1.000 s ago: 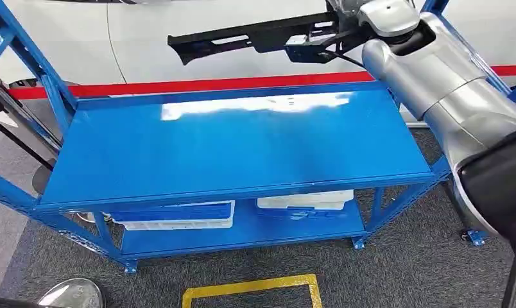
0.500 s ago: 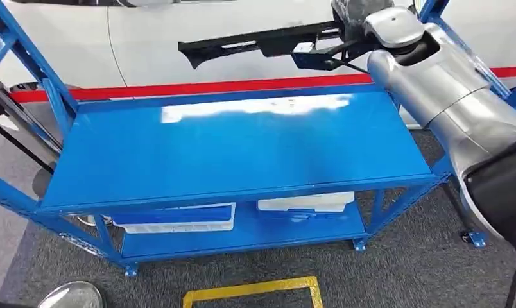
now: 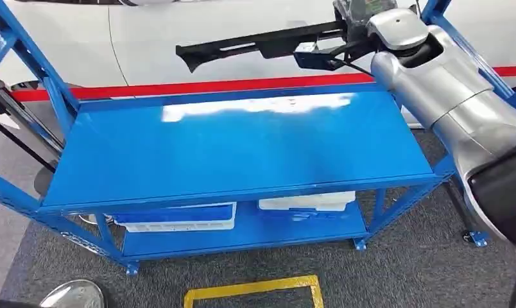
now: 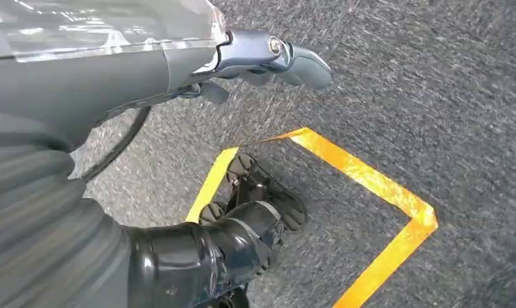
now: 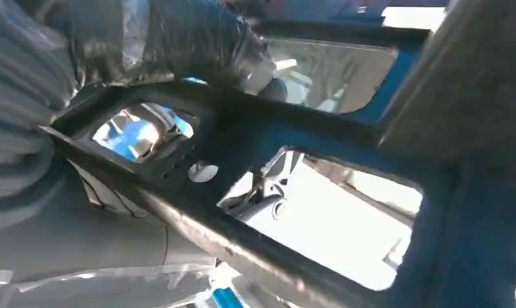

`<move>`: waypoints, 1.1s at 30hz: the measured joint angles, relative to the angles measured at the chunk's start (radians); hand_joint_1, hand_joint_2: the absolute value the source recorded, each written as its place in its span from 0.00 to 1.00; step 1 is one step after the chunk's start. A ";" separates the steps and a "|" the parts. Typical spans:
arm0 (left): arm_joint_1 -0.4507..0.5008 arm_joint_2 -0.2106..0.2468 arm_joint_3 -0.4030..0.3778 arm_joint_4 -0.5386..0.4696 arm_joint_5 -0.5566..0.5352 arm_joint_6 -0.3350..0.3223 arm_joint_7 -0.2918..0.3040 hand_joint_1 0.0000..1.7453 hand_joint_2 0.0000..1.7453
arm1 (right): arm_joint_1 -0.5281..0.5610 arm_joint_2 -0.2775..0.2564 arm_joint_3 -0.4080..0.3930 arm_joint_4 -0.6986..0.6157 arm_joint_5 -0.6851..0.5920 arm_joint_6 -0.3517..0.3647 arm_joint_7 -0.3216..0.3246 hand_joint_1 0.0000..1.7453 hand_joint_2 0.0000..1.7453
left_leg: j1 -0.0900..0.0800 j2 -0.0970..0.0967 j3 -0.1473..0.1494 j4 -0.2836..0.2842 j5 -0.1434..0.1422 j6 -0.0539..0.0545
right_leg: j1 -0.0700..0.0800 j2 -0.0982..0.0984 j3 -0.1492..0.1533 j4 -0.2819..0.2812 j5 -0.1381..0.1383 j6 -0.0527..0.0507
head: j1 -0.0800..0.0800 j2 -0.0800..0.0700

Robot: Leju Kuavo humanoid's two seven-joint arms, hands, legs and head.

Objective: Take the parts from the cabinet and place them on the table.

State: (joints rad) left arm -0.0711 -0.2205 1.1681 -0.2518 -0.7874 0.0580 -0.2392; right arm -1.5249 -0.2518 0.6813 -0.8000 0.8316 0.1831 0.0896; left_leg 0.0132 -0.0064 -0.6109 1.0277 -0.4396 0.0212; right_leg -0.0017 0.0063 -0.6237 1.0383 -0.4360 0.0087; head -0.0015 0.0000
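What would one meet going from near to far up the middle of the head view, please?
Yellow floor marking → lower shelf → blue table top → red stripe → long black part, held above the far edge by the right hand.

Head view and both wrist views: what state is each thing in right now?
Long black part: held in the air beyond the table's far edge.
Right hand: grips the black part.
Left hand: holds nothing, hanging over the carpet.
Blue table: top bare.
White trays: lying on the lower shelf.
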 joint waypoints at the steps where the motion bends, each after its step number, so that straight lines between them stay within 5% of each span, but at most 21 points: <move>1: 0.000 0.000 0.000 0.000 -0.002 0.000 0.000 0.00 1.00 | 0.002 -0.001 0.000 -0.003 0.004 0.000 0.000 1.00 1.00 | -0.001 -0.001 0.001 -0.002 0.001 -0.005 | -0.001 0.000 -0.001 -0.001 0.001 -0.004 | 0.000 0.000; 3: 0.000 0.000 0.000 0.000 -0.006 0.000 0.000 0.00 1.00 | 0.006 -0.002 -0.002 -0.016 0.006 -0.003 0.000 1.00 1.00 | -0.001 0.001 -0.011 0.027 -0.027 -0.016 | -0.013 -0.003 0.007 -0.013 0.007 -0.016 | 0.000 0.000; 6: 0.003 0.000 0.001 0.000 -0.012 0.000 0.000 0.00 1.00 | 0.022 -0.008 -0.025 -0.039 -0.007 -0.025 0.001 1.00 1.00 | 0.001 0.002 -0.110 0.248 -0.131 -0.023 | -0.011 -0.004 0.006 -0.013 0.007 -0.025 | 0.000 0.000; 8: 0.003 0.000 0.002 0.000 -0.015 0.000 -0.001 0.00 1.00 | 0.034 -0.010 -0.040 -0.056 -0.013 -0.026 -0.003 1.00 1.00 | 0.001 0.002 -0.145 0.308 -0.129 -0.024 | -0.010 -0.003 0.007 -0.010 0.005 -0.027 | 0.000 0.000; 11: 0.002 0.000 0.003 0.000 -0.017 0.000 -0.003 0.00 1.00 | 0.040 -0.014 -0.049 -0.084 -0.018 -0.020 -0.010 1.00 1.00 | 0.000 0.002 -0.052 0.100 -0.003 -0.013 | -0.010 0.000 0.012 -0.004 -0.002 -0.023 | 0.000 0.000; 12: 0.002 0.001 0.004 0.000 -0.018 0.000 -0.003 0.00 1.00 | 0.040 -0.016 -0.055 -0.089 -0.024 -0.014 -0.014 1.00 1.00 | -0.001 0.003 -0.023 0.025 0.014 -0.005 | -0.010 0.000 0.012 -0.003 -0.005 -0.021 | 0.000 0.000; 16: 0.002 0.002 0.005 0.000 -0.019 -0.001 -0.005 0.00 1.00 | 0.045 -0.030 -0.063 -0.102 -0.022 -0.010 -0.021 1.00 1.00 | -0.008 -0.001 -0.012 0.004 0.006 0.001 | -0.004 -0.001 0.005 -0.006 -0.001 -0.002 | 0.000 0.000; 18: 0.004 0.000 0.005 0.000 -0.019 -0.001 -0.006 0.00 1.00 | 0.046 -0.038 -0.064 -0.109 -0.021 -0.011 -0.023 1.00 1.00 | 0.001 0.003 -0.001 -0.014 0.015 0.014 | -0.008 0.000 0.002 0.011 -0.017 0.007 | 0.000 0.000; 21: 0.001 0.000 0.006 0.000 -0.021 -0.001 -0.006 0.00 1.00 | 0.049 -0.045 -0.068 -0.113 -0.019 -0.011 -0.025 1.00 1.00 | 0.001 0.004 -0.001 -0.016 0.017 0.021 | -0.013 -0.002 -0.095 0.220 -0.128 0.020 | 0.000 0.000; 23: 0.001 0.000 0.006 0.000 -0.021 -0.001 -0.006 0.00 1.00 | 0.060 -0.051 -0.069 -0.113 -0.018 -0.011 -0.025 1.00 1.00 | 0.001 0.003 -0.001 -0.013 0.015 0.024 | -0.015 -0.002 -0.139 0.307 -0.140 0.024 | 0.000 0.000; 25: 0.002 0.000 0.006 0.000 -0.022 -0.001 -0.006 0.00 1.00 | 0.063 -0.054 -0.069 -0.114 -0.016 -0.011 -0.025 1.00 1.00 | 0.001 0.001 0.000 -0.008 0.011 0.021 | -0.017 -0.003 -0.098 0.211 -0.070 0.023 | 0.000 0.000; 27: 0.003 -0.002 0.007 0.000 -0.022 -0.001 -0.006 0.00 1.00 | 0.061 -0.057 -0.069 -0.121 -0.015 -0.012 -0.025 1.00 1.00 | 0.001 0.001 0.002 -0.002 0.005 0.014 | -0.018 -0.003 -0.010 0.023 0.009 0.017 | 0.000 0.000; 31: -0.001 -0.002 0.010 0.000 -0.022 0.000 -0.008 0.00 1.00 | 0.062 -0.058 -0.070 -0.124 -0.013 -0.012 -0.025 1.00 1.00 | -0.003 0.000 -0.005 -0.001 0.005 -0.001 | -0.005 -0.001 0.000 0.004 -0.005 0.004 | 0.000 0.000; 33: -0.001 -0.001 0.012 0.000 -0.023 0.000 -0.012 0.00 1.00 | 0.062 -0.058 -0.070 -0.125 -0.010 -0.012 -0.025 1.00 1.00 | -0.001 0.001 -0.011 0.011 -0.008 -0.011 | -0.016 -0.004 0.005 -0.007 0.003 -0.010 | 0.000 0.000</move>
State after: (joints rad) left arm -0.0716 -0.2213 1.1799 -0.2518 -0.8099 0.0580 -0.2514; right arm -1.4633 -0.3101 0.6115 -0.9247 0.8213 0.1709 0.0645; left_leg 0.0118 -0.0057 -0.6223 1.0388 -0.4474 0.0100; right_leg -0.0177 0.0020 -0.6186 1.0311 -0.4329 -0.0010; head -0.0019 0.0000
